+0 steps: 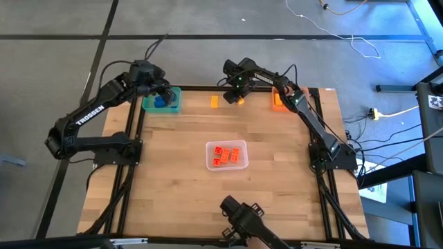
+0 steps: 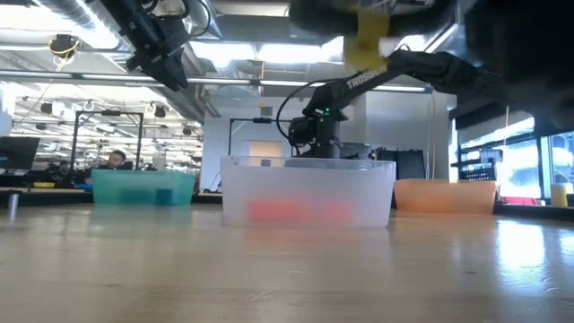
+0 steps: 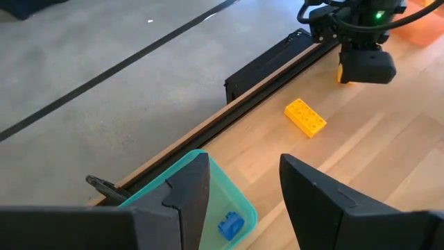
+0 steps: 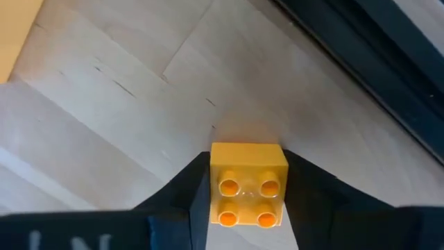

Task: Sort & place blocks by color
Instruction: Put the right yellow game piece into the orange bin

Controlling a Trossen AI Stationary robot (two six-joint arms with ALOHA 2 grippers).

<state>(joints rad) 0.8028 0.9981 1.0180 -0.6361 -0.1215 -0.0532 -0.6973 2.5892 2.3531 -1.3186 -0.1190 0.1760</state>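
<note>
Two dark fingers of the right claw (image 4: 246,208) press both sides of a small yellow studded plastic brick (image 4: 248,184) at the wooden counter's (image 1: 173,194) far edge. Left claw (image 3: 239,201) hangs half open, empty, above the teal rectangular bin (image 3: 232,198).

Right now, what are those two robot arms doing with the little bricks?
They are sorting toy bricks by colour. The right gripper is down at the far edge of the table with its fingers around a small yellow brick. Another yellow brick lies loose nearby. The left gripper hangs open over the teal bin, which has a blue brick inside. Red bricks sit in the clear bin.
</note>
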